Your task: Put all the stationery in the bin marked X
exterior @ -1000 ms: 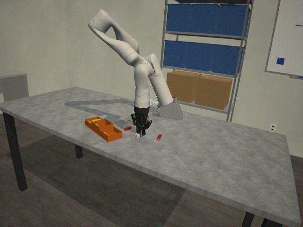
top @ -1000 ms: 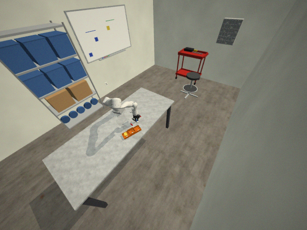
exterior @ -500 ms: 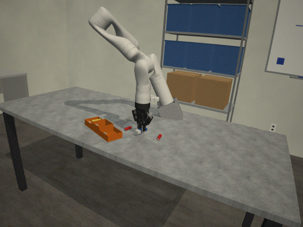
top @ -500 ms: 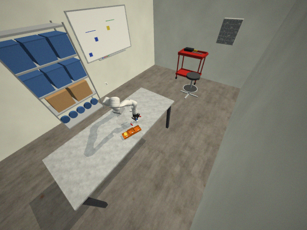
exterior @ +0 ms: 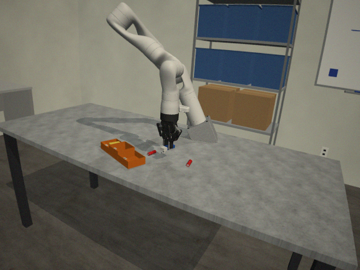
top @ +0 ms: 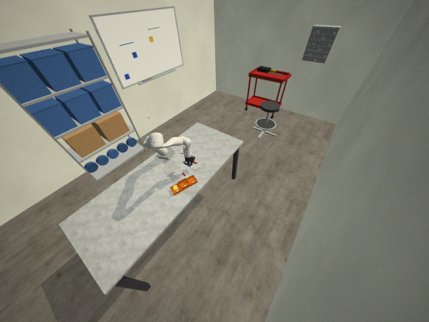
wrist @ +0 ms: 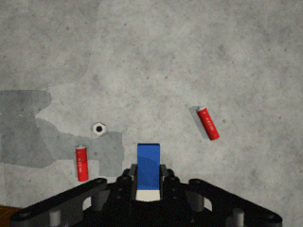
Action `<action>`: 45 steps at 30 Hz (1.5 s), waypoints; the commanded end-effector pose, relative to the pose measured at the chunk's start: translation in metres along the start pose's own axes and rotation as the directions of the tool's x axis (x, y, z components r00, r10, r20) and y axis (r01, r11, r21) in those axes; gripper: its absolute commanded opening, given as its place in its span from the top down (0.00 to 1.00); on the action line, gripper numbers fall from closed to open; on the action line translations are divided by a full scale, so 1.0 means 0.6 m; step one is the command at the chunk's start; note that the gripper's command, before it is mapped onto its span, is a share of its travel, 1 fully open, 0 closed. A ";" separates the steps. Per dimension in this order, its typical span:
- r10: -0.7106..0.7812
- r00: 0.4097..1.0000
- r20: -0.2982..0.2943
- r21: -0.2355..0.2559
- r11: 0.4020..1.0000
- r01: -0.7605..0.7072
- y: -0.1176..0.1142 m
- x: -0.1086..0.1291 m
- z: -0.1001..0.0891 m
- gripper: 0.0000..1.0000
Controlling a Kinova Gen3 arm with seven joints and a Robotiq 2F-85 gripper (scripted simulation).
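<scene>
My gripper (wrist: 148, 173) is shut on a blue eraser with a white end (wrist: 148, 170) and holds it clear above the table top; it also shows in the exterior view (exterior: 168, 138). The orange bin (exterior: 122, 152) has three compartments and lies left of the gripper, with a yellow item (exterior: 114, 142) in its far end. I cannot read any mark on it. In the top view the bin (top: 183, 184) lies just in front of the gripper (top: 189, 162).
Two red batteries lie on the table, one (wrist: 81, 163) on the bin's side and one (wrist: 208, 123) on the other side. A small white nut (wrist: 98, 128) lies near the first battery. The table's front edge is close in front of the bin.
</scene>
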State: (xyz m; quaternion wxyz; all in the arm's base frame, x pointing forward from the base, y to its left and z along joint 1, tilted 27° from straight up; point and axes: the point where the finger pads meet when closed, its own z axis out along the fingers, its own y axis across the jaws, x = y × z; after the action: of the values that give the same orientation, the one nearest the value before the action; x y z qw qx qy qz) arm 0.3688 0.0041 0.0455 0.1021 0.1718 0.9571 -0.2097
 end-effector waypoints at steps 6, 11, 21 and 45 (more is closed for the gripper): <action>0.003 1.000 0.006 -0.003 1.000 -0.003 0.000 -0.004 -0.004 0.81; 0.003 1.000 0.006 -0.003 1.000 -0.003 0.000 -0.004 -0.004 0.81; 0.003 1.000 0.006 -0.003 1.000 -0.003 -0.018 -0.011 -0.015 0.81; 0.003 1.000 0.006 -0.002 1.000 -0.003 -0.201 -0.092 -0.015 0.81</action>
State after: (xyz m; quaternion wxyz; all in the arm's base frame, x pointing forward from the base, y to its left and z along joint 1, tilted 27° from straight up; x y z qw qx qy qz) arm 0.3715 -0.1015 0.1051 0.0997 0.1600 0.9595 -0.2094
